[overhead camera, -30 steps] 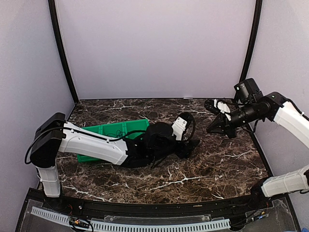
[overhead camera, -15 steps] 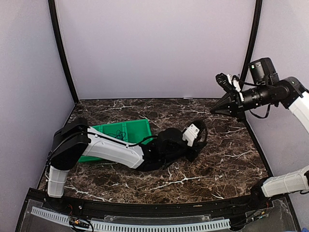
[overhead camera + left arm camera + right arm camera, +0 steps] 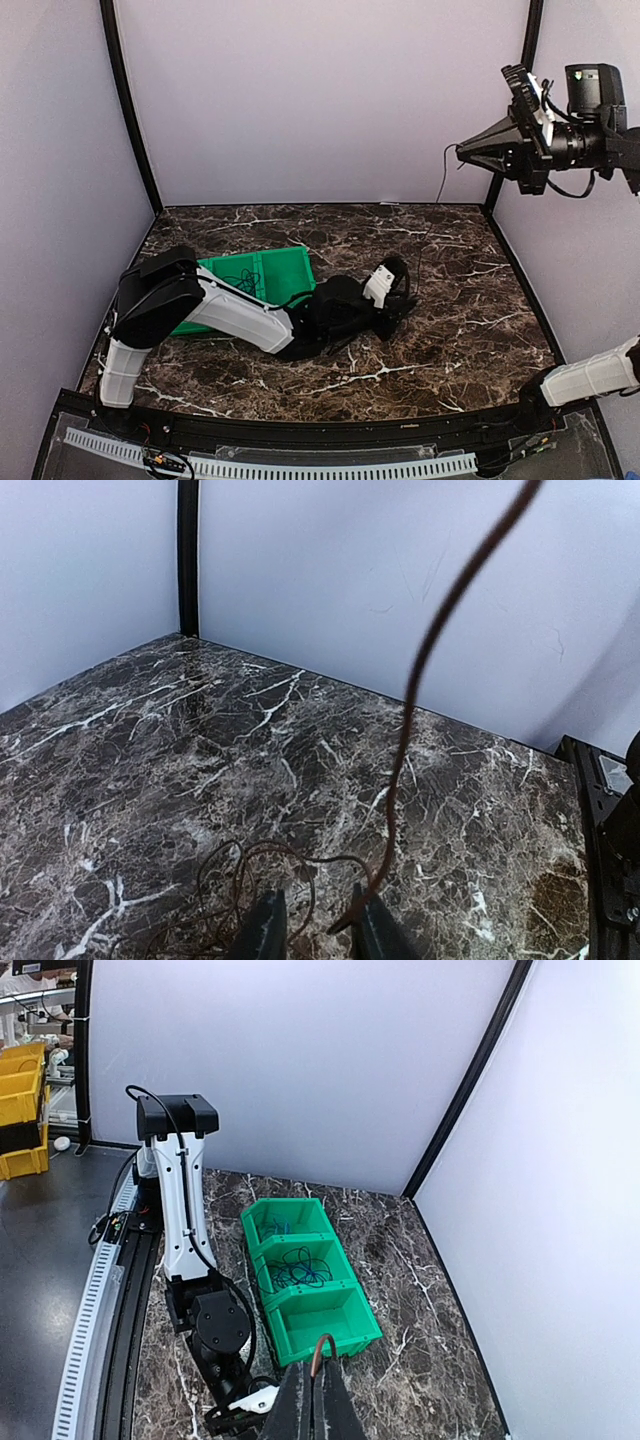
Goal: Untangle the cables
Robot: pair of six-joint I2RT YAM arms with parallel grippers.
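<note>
A thin dark cable [image 3: 441, 180] hangs from my right gripper [image 3: 462, 152], which is raised high at the right wall and shut on the cable's bend [image 3: 322, 1343]. The cable [image 3: 415, 680] runs down to the marble table. Its lower end lies between the fingers of my left gripper [image 3: 315, 935], close to the right finger, with loose loops [image 3: 240, 865] on the table just ahead. Those fingers stand a little apart. The left gripper [image 3: 398, 305] lies low at the table's middle. More thin cords, blue and dark [image 3: 300, 1265], sit in the green bin.
The green three-compartment bin [image 3: 285, 262] stands behind the left arm. Its far compartment [image 3: 275, 1225] and middle one hold cord bunches, and the near one [image 3: 325, 1310] holds nothing. Walls and black corner posts close the back and sides.
My right gripper has risen from well above the table to high at the right wall, drawing the cable taut upward. The left gripper's fingers have narrowed and the left arm has shifted.
</note>
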